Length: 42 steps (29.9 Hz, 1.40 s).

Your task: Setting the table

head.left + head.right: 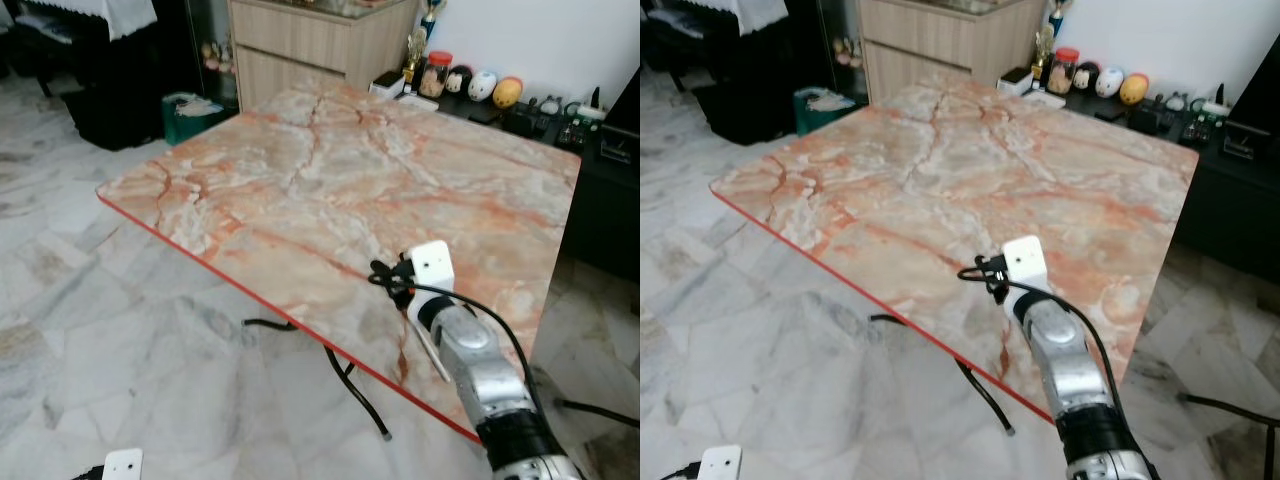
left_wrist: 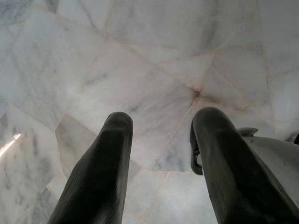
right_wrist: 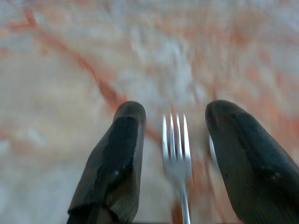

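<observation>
A pink and orange marbled desk [image 1: 330, 190] with a red edge is seen from the head views, standing on a pale marble floor [image 1: 90, 330]. The right arm is reached over the near edge of the desk, and the right gripper [image 3: 175, 126] is held above its surface. From the head, the fingers are hidden behind the white wrist housing; in the right wrist view they are seen spread apart, with a silver fork [image 3: 176, 149] between them, tines pointing away from the wrist. The fork is touched by neither finger. The left gripper [image 2: 161, 126] is hung low beside the desk, its fingers spread over bare floor tiles. Behind the desk a wooden cabinet [image 1: 320, 45] is seen, and a dark low shelf [image 1: 520, 115] carrying a red-lidded jar [image 1: 435, 73] and small round figurines [image 1: 483, 86].
</observation>
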Motion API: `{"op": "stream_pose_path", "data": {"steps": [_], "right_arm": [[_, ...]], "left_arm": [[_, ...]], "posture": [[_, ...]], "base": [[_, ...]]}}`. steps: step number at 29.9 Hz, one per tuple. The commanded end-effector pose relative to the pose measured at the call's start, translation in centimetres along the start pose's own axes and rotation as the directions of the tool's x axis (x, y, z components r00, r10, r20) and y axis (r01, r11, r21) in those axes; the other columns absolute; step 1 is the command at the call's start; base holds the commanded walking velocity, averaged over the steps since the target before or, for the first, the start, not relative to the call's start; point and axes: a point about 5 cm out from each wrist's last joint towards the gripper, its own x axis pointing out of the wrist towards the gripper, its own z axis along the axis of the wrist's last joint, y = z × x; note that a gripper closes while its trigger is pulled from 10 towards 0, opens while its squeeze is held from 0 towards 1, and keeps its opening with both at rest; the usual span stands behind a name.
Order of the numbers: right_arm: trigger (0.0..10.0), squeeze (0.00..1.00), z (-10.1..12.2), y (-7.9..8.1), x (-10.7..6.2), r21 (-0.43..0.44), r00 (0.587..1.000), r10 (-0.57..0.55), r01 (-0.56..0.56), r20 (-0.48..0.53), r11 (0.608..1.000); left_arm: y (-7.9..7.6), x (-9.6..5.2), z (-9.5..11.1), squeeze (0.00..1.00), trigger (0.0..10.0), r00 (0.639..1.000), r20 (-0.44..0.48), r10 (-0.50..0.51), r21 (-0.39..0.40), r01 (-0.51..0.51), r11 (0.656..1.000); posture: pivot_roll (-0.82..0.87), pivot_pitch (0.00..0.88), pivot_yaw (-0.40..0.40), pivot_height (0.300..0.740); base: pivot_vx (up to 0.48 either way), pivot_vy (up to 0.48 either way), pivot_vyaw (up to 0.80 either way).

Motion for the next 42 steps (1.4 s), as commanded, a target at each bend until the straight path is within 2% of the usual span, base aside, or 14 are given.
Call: {"op": "stream_pose_path", "data": {"steps": [1,8,15,20,25,30,34,42], "right_arm": [[10.0,0.0,-0.3,-0.1,-0.7,0.057,0.999,-0.003,0.006,-0.054,0.998],[10.0,0.0,-1.2,0.8,-2.6,0.106,0.986,0.049,-0.032,-0.162,0.994],[10.0,0.0,-1.7,0.9,-2.8,0.122,0.973,0.069,-0.043,-0.221,0.992],[10.0,0.0,-1.7,1.2,-2.9,0.065,0.964,0.101,-0.087,-0.247,0.994],[10.0,0.0,-1.4,0.8,-2.8,0.057,0.967,0.078,-0.066,-0.243,0.996],[10.0,0.0,-0.7,0.0,-2.4,-0.007,0.977,0.028,-0.031,-0.213,1.0],[10.0,0.0,0.1,-0.1,-2.2,0.003,0.984,0.019,-0.018,-0.175,1.0],[10.0,0.0,-0.3,0.0,-1.8,0.014,0.982,0.008,-0.005,-0.187,1.0]], "left_arm": [[0.0,-0.1,-0.4,0.0,10.0,1.0,-0.019,-0.008,0.014,0.008,1.0],[-0.2,0.0,-0.3,0.0,10.0,1.0,-0.018,-0.017,0.024,0.017,1.0],[-0.6,0.0,-0.2,0.0,10.0,0.999,-0.019,-0.028,0.032,0.028,0.999],[-0.9,0.0,-0.3,0.0,10.0,0.999,-0.022,-0.033,0.032,0.033,0.999],[-0.9,0.0,-0.3,0.0,10.0,0.999,-0.023,-0.032,0.031,0.033,0.999],[-0.9,0.0,-0.3,0.0,10.0,0.999,-0.021,-0.029,0.03,0.03,0.999],[-0.9,0.0,-0.3,0.0,10.0,0.999,-0.021,-0.029,0.028,0.03,0.999],[-0.9,0.0,-0.2,0.0,10.0,0.999,-0.02,-0.031,0.026,0.031,0.999]], "posture": [[-0.02,0.0,-0.049,0.74],[-0.02,0.0,-0.051,0.74],[-0.02,0.0,-0.056,0.74],[-0.02,0.0,-0.059,0.74],[-0.02,0.0,-0.061,0.74],[-0.02,0.0,-0.06,0.74],[-0.02,0.0,-0.056,0.74],[-0.02,0.0,-0.052,0.74]], "base": [[0.0,0.0,0.0],[0.0,0.0,0.0],[0.0,0.0,0.0],[0.0,0.0,0.0],[0.0,0.0,0.0],[0.0,0.0,0.0],[0.0,0.0,0.0],[0.0,0.0,0.0]]}}
